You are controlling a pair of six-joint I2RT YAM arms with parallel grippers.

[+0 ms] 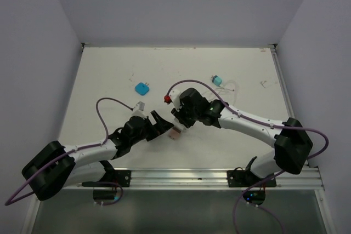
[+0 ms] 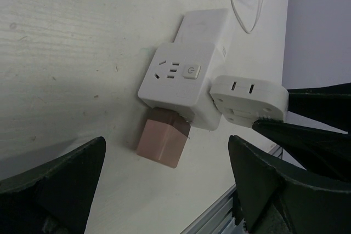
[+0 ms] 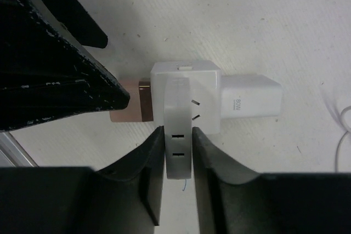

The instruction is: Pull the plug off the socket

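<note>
Near table centre, a little to the front: L gripper (image 2: 167, 152) spread wide, nothing in it, fingers either side of the plug cluster w/o touching.

Just beyond, R gripper (image 3: 177, 135) easing open on flat white plug (image 3: 177, 154), held by its thin edges.

Socket (image 2: 175, 80) lying flat near table centre, touching that plug at its 4 o'clock corner in L wrist view. Can't tell if prongs fully out.

Step in hand, by judgement: drawing flat plug off w/ R, socket unheld. To do it well:
- Close L on socket body across its free sides, clear of pink plug block (image 2: 163, 142) at 7 o'clock and white charger block (image 2: 204, 26) at 12 o'clock.
- Pull R straight along prong axis, no twist, no lift. Otherwise whole cluster likely to slide along.

No box, tray or bin in view. Only holder = socket itself: pink block in one side, charger block in opposite side, top outlet w/ button empty.

Farther out, well apart from cluster:
- Teal square adapter (image 1: 142, 88) at 11 o'clock of socket.
- Small teal-and-white plug (image 1: 217, 80) at 1 o'clock, thin white cable (image 2: 247, 4) near it.
</note>
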